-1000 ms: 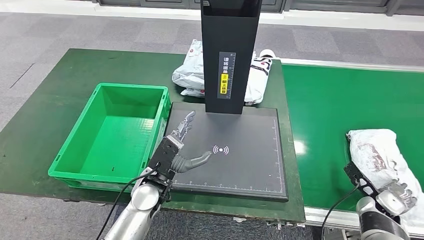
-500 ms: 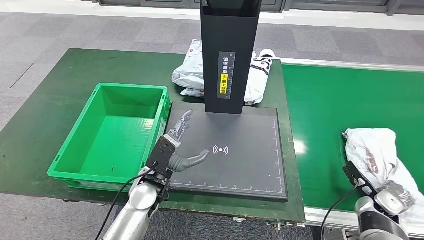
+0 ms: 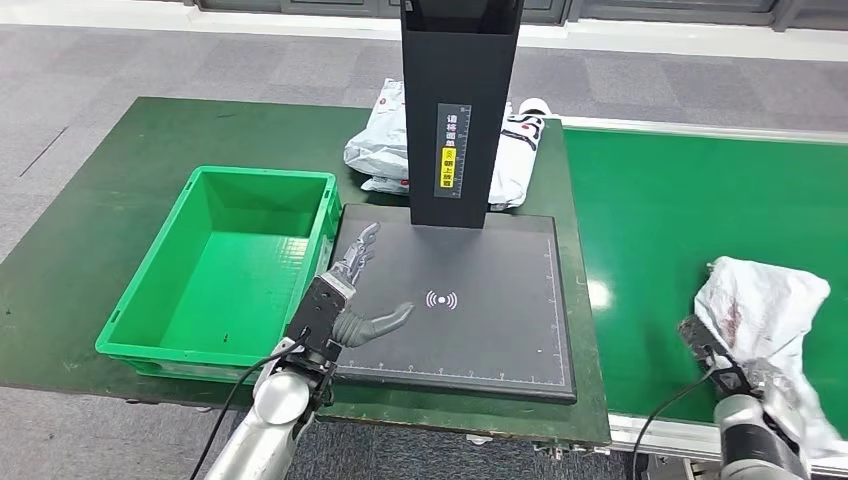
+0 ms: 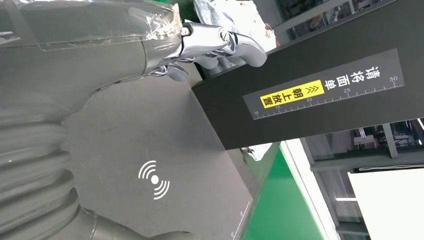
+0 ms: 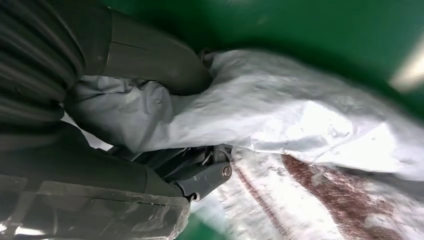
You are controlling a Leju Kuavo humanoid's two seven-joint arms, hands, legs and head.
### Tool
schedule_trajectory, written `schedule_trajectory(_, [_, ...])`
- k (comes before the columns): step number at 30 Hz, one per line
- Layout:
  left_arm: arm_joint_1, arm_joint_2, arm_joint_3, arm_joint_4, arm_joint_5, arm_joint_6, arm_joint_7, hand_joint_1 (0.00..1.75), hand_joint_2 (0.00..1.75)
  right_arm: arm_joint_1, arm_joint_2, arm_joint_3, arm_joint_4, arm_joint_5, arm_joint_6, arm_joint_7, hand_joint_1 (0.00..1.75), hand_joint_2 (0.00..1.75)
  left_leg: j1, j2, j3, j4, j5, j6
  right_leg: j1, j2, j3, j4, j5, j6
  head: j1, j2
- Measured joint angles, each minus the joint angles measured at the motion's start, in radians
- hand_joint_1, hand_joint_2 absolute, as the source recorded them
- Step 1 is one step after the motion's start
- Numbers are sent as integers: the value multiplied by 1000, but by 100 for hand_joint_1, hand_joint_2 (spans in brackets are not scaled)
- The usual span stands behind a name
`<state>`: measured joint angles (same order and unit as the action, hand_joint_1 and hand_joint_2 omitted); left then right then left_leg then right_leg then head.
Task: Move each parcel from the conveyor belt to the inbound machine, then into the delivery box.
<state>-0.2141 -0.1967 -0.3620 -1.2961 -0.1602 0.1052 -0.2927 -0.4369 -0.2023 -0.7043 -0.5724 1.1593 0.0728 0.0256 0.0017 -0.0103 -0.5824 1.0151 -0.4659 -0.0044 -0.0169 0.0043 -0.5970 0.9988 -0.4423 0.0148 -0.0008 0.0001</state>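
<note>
Right hand [image 3: 775, 385] has its fingers wrapped into the white parcel [image 3: 765, 305] on the conveyor belt [image 3: 680, 230]; left hand [image 3: 345, 300] hangs spread, holding nothing, over the scanner pad [image 3: 480, 330].

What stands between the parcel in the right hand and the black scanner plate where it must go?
Only open green belt lies between the parcel, gripped by the right hand, and the plate. The left hand hovers open over the plate's left side.

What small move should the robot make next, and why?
Probably lift the white parcel off the green conveyor belt toward the black scan pad: the right hand already grips it, the pad is bare, and the left hand hovers open.
</note>
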Motion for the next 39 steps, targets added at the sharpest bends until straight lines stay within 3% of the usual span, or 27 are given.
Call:
schedule_trajectory(2, [5, 0, 10, -2, 0, 10, -14, 0, 175, 5, 4, -86, -1, -253, 129, -161, 175, 175, 0, 0, 0, 0, 0, 0, 0, 0, 0, 0, 0, 0, 0, 0])
schedule_trajectory(5, [21, 0, 25, -11, 0, 21, -29, 0, 175, 26, 22, -186, -17, -500, 244, -255, 175, 175, 0, -1, 0, 0, 0, 0, 0, -1, 0, 0, 0, 0, 0, 0])
schedule_trajectory(10, [41, 0, 40, -23, -1, 32, -33, 0, 175, 57, 58, -254, -77, -661, 277, -251, 175, 175, 1, -2, 0, 0, 0, 0, 0, -2, 0, 0, -1, -1, 0, 0])
schedule_trajectory(14, [60, 0, 46, -35, -5, 47, -35, 0, 175, 128, 139, -243, -308, -914, 274, -181, 175, 175, 1, -3, -2, 0, 0, 0, 0, -3, -1, 1, -1, -1, 0, 0])
schedule_trajectory(21, [63, -14, 40, -41, -9, 40, -19, 0, 175, 224, 240, -9, -876, -955, 129, -65, 175, 175, 0, 0, -2, 0, 0, 0, 0, 0, -4, 1, -1, -2, 0, 0])
schedule_trajectory(25, [50, -20, 26, -33, -3, 34, -7, 0, 175, 262, 258, 98, -1086, -925, 87, -78, 175, 175, 0, -1, -3, 0, 0, 0, 0, -2, -3, 2, -1, -1, 0, 0])
schedule_trajectory(27, [41, -19, 11, -25, 13, 31, -2, 0, 175, 277, 239, 180, -1171, -910, 47, -84, 175, 175, 0, -1, -3, 0, 0, 0, 0, -1, -3, 2, -1, -2, 0, 0])
schedule_trajectory(30, [32, -14, -16, -15, 42, 36, 1, 0, 175, 280, 170, 333, -1242, -915, -11, -79, 175, 175, 0, 1, -2, 0, 0, 0, 0, 1, -3, 2, -1, -1, 0, 0])
schedule_trajectory(34, [30, -1, -45, -13, 64, 46, 2, 0, 175, 260, 92, 503, -1259, -931, -54, -62, 175, 175, 0, 1, -3, 0, 0, 0, 0, 1, -3, 1, -1, -1, 0, 0])
schedule_trajectory(39, [28, 12, -72, -13, 75, 49, 3, 0, 175, 208, 56, 658, -1234, -936, -39, -2, 175, 175, 0, 1, -3, 0, 1, -1, 0, 0, -3, 2, -1, -2, 0, 0])
